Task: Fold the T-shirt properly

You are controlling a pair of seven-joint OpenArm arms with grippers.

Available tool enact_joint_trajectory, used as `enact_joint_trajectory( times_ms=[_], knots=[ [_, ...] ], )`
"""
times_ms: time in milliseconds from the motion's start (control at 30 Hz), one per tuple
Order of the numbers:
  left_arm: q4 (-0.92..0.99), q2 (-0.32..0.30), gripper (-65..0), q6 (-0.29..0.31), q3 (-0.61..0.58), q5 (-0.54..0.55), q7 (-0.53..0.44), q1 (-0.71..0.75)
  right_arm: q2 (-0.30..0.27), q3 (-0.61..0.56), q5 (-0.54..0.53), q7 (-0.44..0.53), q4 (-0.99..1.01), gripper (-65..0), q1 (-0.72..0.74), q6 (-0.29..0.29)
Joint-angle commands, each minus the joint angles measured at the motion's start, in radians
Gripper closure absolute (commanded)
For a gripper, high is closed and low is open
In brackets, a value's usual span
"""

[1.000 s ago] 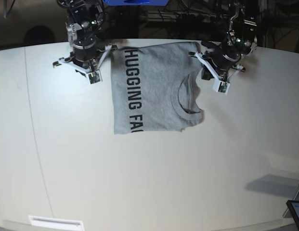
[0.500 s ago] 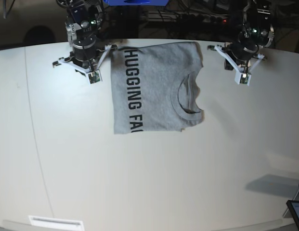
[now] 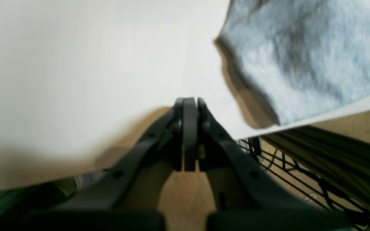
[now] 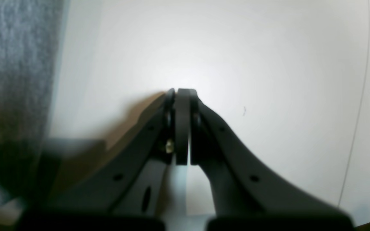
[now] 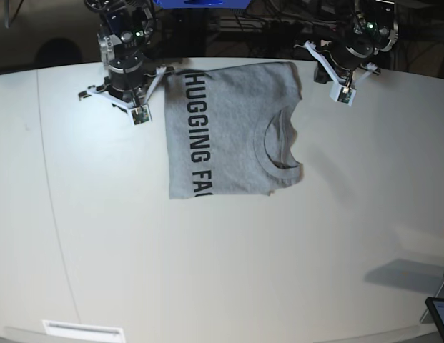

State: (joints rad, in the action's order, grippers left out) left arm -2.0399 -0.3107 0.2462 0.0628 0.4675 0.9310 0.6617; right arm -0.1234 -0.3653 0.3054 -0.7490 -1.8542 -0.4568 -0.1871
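Your T-shirt (image 5: 225, 132) lies folded on the tabletop (image 5: 222, 271). Both pincers, left (image 3: 189, 102) and right (image 4: 181, 93), are closed and empty, clear of it. Folding looks finished; next, only park the arms.

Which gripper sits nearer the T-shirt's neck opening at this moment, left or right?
Left. The left gripper hangs off the T-shirt's far corner on the collar side, shut and empty. The right gripper is beside the printed edge, across the shirt from the collar, also shut.
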Motion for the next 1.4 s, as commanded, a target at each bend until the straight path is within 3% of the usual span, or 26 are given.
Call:
enact_joint_trajectory(
  times_ms=[0, 167, 467, 900, 1367],
  knots=[
    [-0.018, -0.006, 0.0, 0.005, -0.025, 0.006, -0.016, -0.001, 0.001, -0.004, -0.028, -0.034, 0.003, 0.0, -0.009, 0.018],
    [-0.015, 0.000, 0.0, 0.002, -0.123, 0.004, -0.016, -0.033, 0.003, -0.004, -0.028, -0.034, 0.003, 0.0, -0.009, 0.018],
    [0.002, 0.011, 0.0, 0.000, -0.125, 0.000, -0.011, -0.107, 0.003, -0.007, -0.031, -0.030, 0.000, 0.0, -0.043, 0.018],
    [0.100, 0.009, 0.0, 0.000, -0.125, 0.000, -0.010, -0.214, -0.003, -0.176, -0.028, -0.033, -0.003, 0.0, -0.066, 0.018],
    [0.244, 0.011, 0.0, 0.000, -0.136, 0.000, 0.001, -0.423, -0.006, -0.327, -0.028, -0.033, -0.005, 0.0, -0.056, 0.018]
  ],
)
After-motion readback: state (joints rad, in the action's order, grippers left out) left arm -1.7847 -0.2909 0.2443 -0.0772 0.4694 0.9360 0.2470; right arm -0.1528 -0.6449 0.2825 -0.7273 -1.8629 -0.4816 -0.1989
